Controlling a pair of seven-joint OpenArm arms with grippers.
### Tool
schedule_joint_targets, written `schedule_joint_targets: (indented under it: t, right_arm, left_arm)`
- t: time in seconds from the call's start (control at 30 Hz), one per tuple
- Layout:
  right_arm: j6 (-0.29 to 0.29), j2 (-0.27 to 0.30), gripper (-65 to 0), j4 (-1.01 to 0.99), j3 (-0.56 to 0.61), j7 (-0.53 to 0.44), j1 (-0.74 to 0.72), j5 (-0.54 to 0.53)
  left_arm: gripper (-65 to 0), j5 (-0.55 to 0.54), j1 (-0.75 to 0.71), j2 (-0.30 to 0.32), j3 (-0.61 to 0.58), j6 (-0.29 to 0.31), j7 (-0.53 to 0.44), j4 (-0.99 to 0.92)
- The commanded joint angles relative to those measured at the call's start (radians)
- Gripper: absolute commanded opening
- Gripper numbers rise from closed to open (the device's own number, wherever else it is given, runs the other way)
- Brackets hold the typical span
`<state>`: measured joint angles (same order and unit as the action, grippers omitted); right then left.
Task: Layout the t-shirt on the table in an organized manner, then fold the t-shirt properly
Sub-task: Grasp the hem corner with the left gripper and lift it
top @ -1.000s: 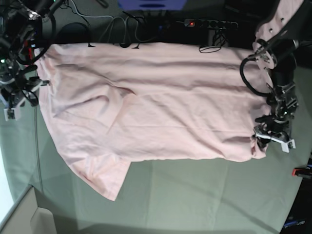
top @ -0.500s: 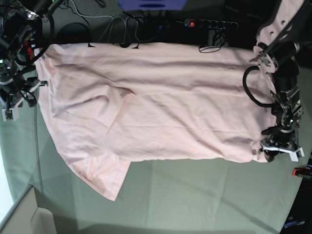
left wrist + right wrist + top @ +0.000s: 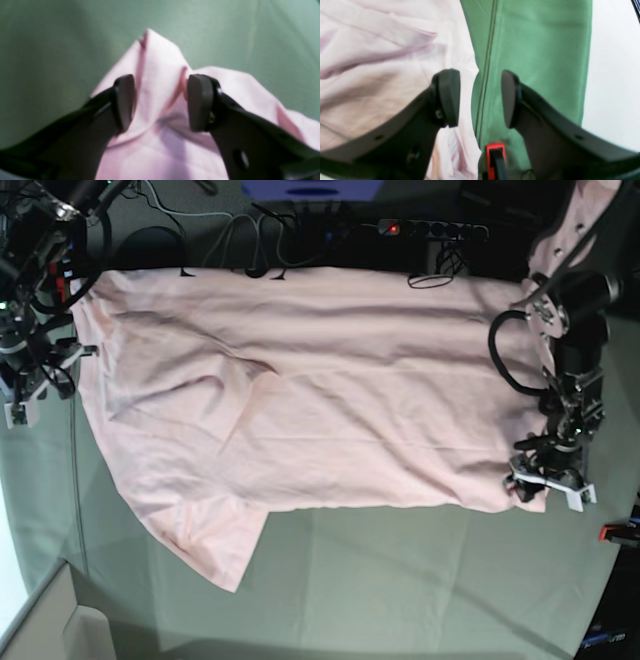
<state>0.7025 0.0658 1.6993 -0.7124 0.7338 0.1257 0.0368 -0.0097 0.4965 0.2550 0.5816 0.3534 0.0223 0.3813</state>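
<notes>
Base view, from above: a pale pink t-shirt (image 3: 300, 390) lies spread, a little wrinkled, across most of a grey-green table (image 3: 400, 580), with one sleeve flap pointing toward the near edge. Cables and a power strip (image 3: 430, 228) run along the far side, beyond the shirt.

The left gripper (image 3: 545, 483) sits at the shirt's corner on the right side of this view. Seen from its own wrist camera, the left gripper (image 3: 160, 100) has its two dark pads parted, and a raised peak of pink cloth (image 3: 160, 82) stands between them. The cloth fills much of the gap and reaches close to both pads, yet the blurred picture does not settle whether the pads press on it, so I cannot tell if the corner is actually pinched. Beyond the pads, past the tip of the peak, is bare green table (image 3: 50, 37).

The right gripper (image 3: 25, 395) is at the opposite end of the shirt, on the left side of the base view. From its wrist camera, the right gripper (image 3: 480, 97) stands open with nothing between its pads. The shirt's edge (image 3: 382, 75) lies under and just beside its left pad; green tablecloth (image 3: 532, 50) is under the gap and the right pad. A red clamp (image 3: 495, 155) sits close beneath the gap, nearer the wrist.
</notes>
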Motion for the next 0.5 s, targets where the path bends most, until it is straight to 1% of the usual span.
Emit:
schedule_joint_targets:
  t: [0.0, 0.07, 0.13, 0.37, 0.47]
  right_arm:
    - [-0.004, 0.013, -38.1, 0.015, -0.003, -0.018, -0.01, -0.01]
    - [-0.004, 0.015, -38.1, 0.015, -0.003, -0.018, -0.01, -0.01]
    - [-0.004, 0.015, -38.1, 0.015, -0.003, -0.018, -0.01, -0.01]
    - [-0.004, 0.015, -38.1, 0.015, -0.003, -0.018, -0.01, -0.01]
    - [-0.004, 0.027, -38.1, 0.015, -0.003, -0.018, -0.01, -0.01]
  left_arm:
    - [-31.8, -0.009, 0.031, 0.013, -0.001, 0.003, -0.025, 0.014]
    - [-31.8, -0.009, 0.031, 0.039, -0.001, 0.003, -0.025, 0.008]
    - [-31.8, -0.009, 0.031, 0.051, -0.001, 0.002, -0.025, 0.003]
    - [-31.8, -0.005, 0.021, 0.069, -0.004, 0.002, -0.025, -0.002]
    - [-31.8, -0.005, 0.0, 0.069, -0.007, 0.002, -0.025, -0.018]
